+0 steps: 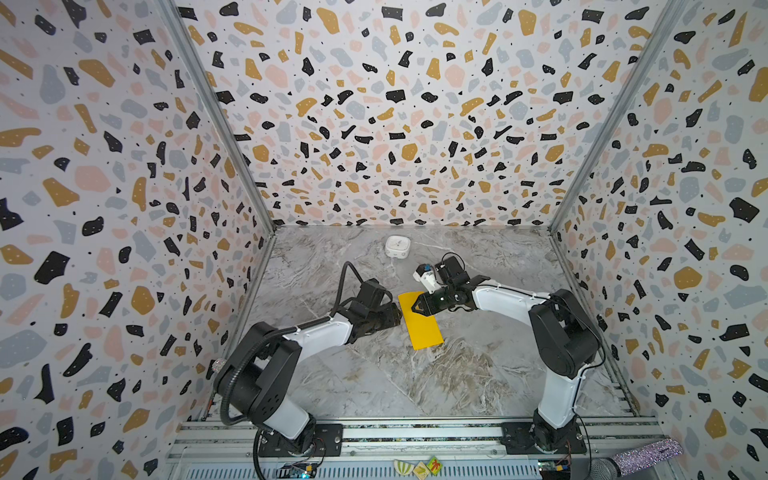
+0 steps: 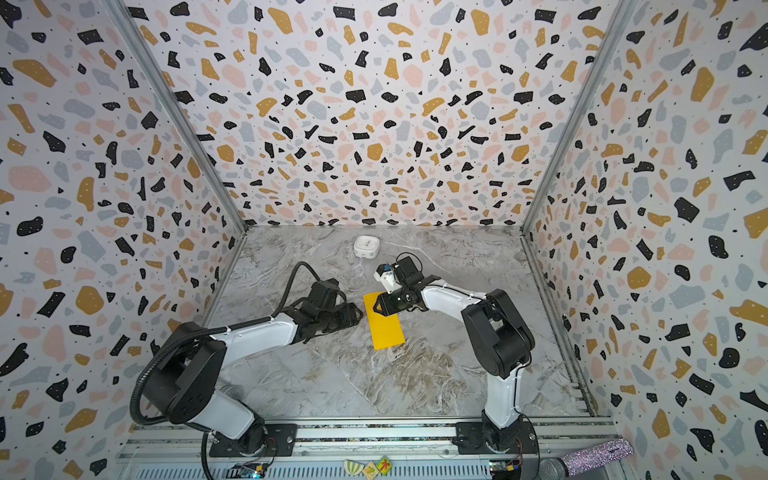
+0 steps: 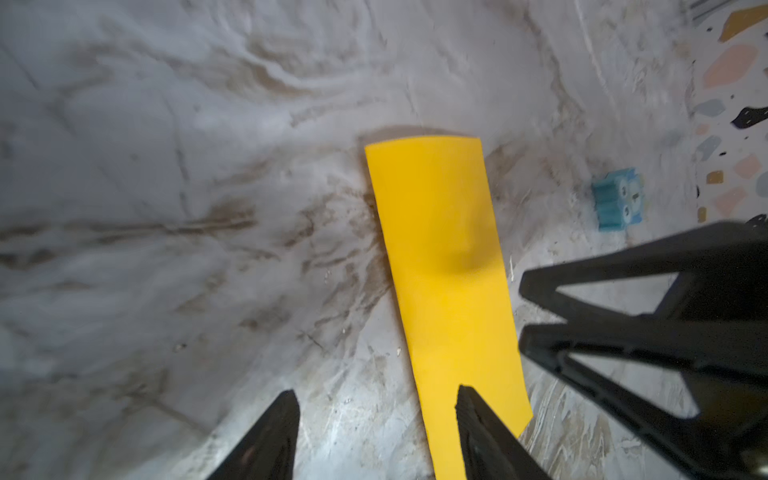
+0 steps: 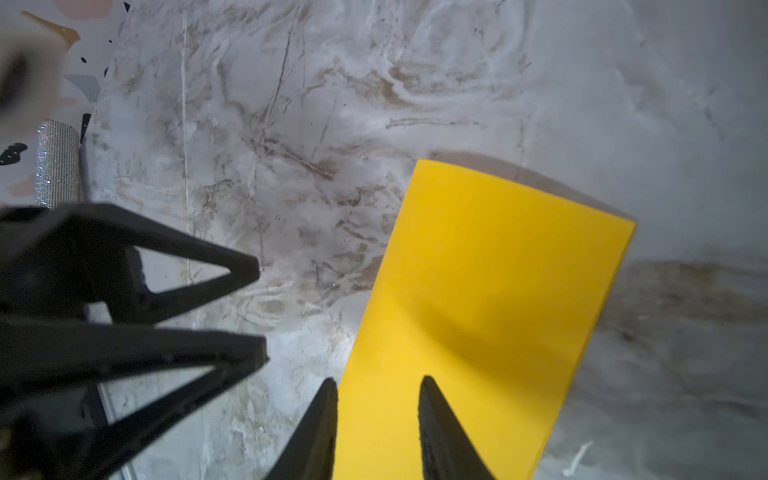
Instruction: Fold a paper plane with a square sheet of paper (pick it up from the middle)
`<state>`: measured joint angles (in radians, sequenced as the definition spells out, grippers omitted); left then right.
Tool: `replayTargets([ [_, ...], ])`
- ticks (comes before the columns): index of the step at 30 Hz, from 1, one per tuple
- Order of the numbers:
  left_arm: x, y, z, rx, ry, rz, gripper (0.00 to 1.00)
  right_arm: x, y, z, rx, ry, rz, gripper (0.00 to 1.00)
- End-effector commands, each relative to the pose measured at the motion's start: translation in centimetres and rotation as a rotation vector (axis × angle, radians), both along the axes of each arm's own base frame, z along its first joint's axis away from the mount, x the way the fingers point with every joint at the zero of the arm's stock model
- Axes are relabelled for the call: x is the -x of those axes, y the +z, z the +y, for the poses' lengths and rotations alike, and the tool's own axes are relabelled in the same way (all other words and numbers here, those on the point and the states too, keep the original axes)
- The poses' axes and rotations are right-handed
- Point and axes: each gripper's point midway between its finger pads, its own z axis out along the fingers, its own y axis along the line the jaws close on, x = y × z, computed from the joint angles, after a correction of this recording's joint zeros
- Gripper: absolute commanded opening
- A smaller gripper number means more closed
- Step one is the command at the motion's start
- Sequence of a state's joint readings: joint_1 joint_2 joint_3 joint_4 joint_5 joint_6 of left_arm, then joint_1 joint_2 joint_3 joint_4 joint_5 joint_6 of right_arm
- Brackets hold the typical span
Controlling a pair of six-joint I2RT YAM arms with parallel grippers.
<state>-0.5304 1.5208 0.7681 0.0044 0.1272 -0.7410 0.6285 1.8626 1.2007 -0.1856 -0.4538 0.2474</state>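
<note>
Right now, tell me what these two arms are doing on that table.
The yellow paper lies on the marble table as a long rectangle, seemingly folded in half. The left gripper and right gripper both sit at its far end, jaws open, gripping nothing. No plane shape yet.

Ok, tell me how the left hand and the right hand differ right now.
The left hand has its jaws wide apart; the right hand has them closer together. The left hand sits at the left edge of the yellow paper; the right hand reaches over its far end. Both are open and hold nothing.
</note>
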Motion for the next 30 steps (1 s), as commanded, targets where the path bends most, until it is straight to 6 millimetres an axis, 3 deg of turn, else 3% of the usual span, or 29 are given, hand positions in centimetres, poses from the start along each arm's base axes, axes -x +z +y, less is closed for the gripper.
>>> replayTargets([
  [1, -1.1, 1.3, 3.3, -0.030, 0.087, -0.055, 0.67, 1.8, -0.4, 0.8, 0.017, -0.029, 0.026, 0.33],
  [9, -1.2, 2.8, 8.2, -0.107, 0.173, -0.097, 0.89, 2.1, -2.1, 2.0, 0.086, -0.040, 0.034, 0.35],
  [15, -0.8, 3.4, 9.7, -0.118, 0.190, -0.117, 0.97, 3.3, -3.9, 2.1, 0.137, 0.024, 0.060, 0.34],
  [19, -0.6, 3.5, 9.7, -0.104, 0.178, -0.118, 0.97, 5.0, -4.8, 1.5, 0.179, 0.087, 0.065, 0.34],
  [23, -0.5, 4.0, 8.6, -0.059, 0.125, -0.122, 0.97, 8.0, -5.4, -0.1, 0.235, 0.215, 0.022, 0.32],
  [27, -0.4, 4.4, 7.6, -0.029, 0.067, -0.137, 0.97, 9.2, -4.2, -1.6, 0.243, 0.240, -0.029, 0.32],
  [30, -0.5, 4.7, 6.1, 0.043, 0.018, -0.153, 0.98, 8.4, -1.8, -1.5, 0.210, 0.182, -0.085, 0.33],
])
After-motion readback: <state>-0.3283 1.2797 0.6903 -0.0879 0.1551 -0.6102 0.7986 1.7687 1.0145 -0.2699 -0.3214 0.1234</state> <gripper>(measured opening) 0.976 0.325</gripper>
